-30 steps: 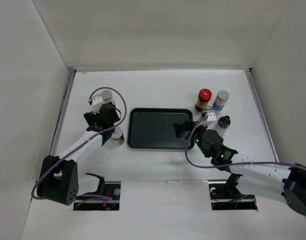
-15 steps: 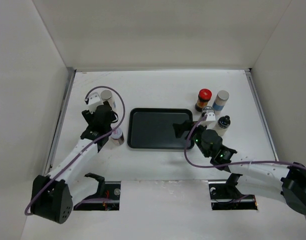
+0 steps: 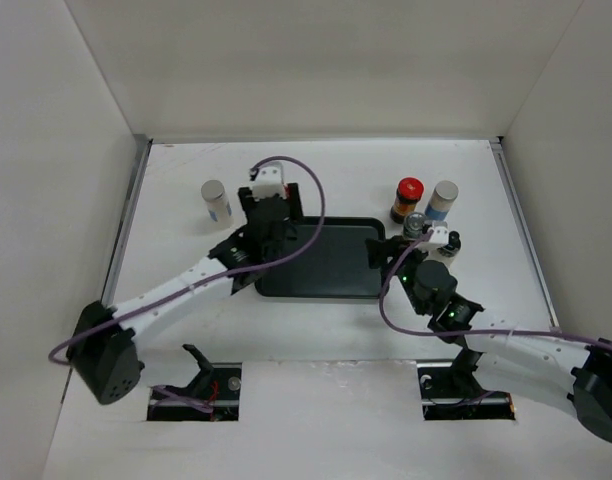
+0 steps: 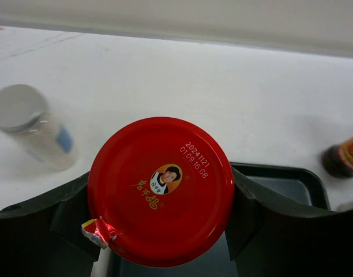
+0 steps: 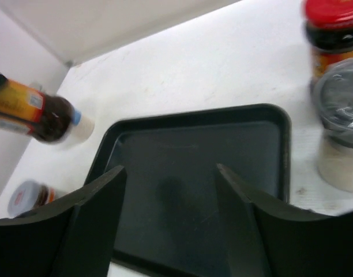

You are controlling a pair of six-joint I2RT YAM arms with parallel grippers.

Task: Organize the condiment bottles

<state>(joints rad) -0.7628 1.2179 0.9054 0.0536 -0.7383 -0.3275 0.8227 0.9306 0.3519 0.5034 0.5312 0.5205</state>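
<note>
Red and round, the lid of a red-capped jar (image 4: pixel 160 190) fills the left wrist view, pinched from both sides by the fingers (image 4: pixel 246 210) of the left hand (image 3: pixel 273 222), which hangs over the 11 o'clock rim of the black tray (image 3: pixel 331 272) in the middle of the white worktop (image 3: pixel 326 170). A grey-capped jar (image 3: pixel 215 200) stands upright at the tray's 10 o'clock, apart from it. At 2 o'clock, off the tray, a second red-capped jar (image 3: pixel 410 197) and a second grey-capped jar (image 3: pixel 443 200) stand side by side, with a short silver-lidded jar (image 5: pixel 341 133) in front of them, just beside the tray's 3 o'clock rim. The right hand (image 5: pixel 171 196) hovers over the tray's 3 o'clock side, jaws parted with nothing between them. Another short jar (image 5: pixel 25 197) shows outside the tray at its 8 o'clock.
</note>
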